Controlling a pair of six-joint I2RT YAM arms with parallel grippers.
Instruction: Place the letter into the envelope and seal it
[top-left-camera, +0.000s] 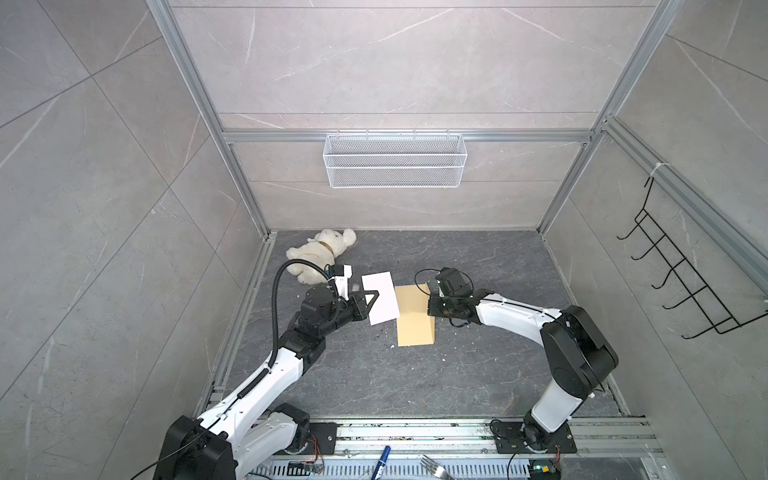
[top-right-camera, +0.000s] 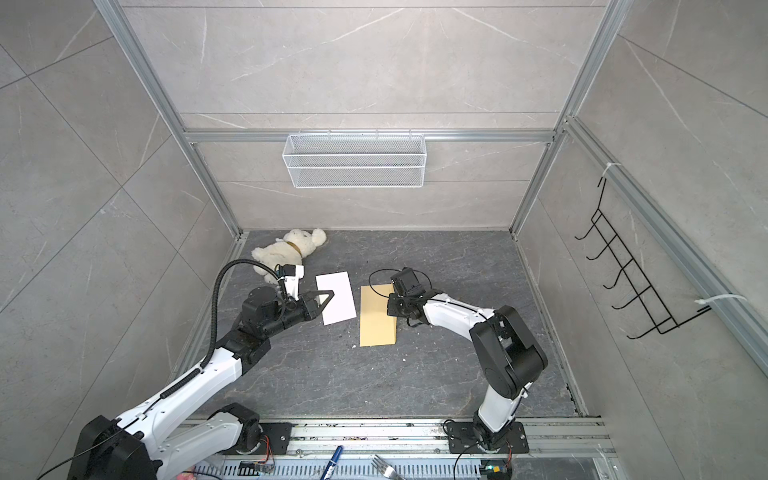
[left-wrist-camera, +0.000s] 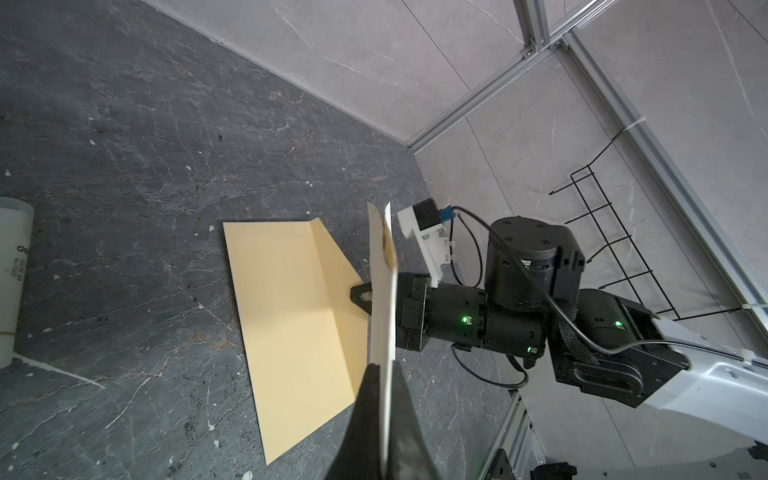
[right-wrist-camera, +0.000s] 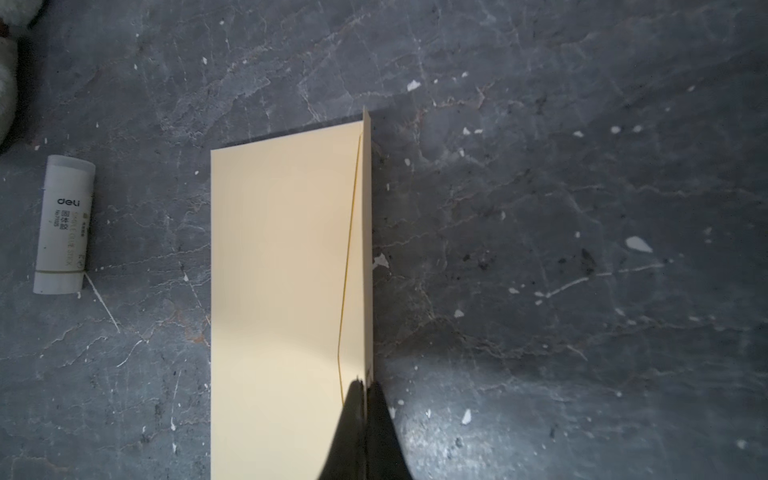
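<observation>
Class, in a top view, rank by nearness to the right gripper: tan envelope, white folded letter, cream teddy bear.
1. Yellow-tan paper envelope: pinched in the right gripper.
2. White folded paper letter: just left.
3. Cream plush teddy bear: back-left corner.

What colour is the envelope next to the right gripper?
The envelope is plain yellow-tan with no print. It shows best in the right wrist view.
</observation>
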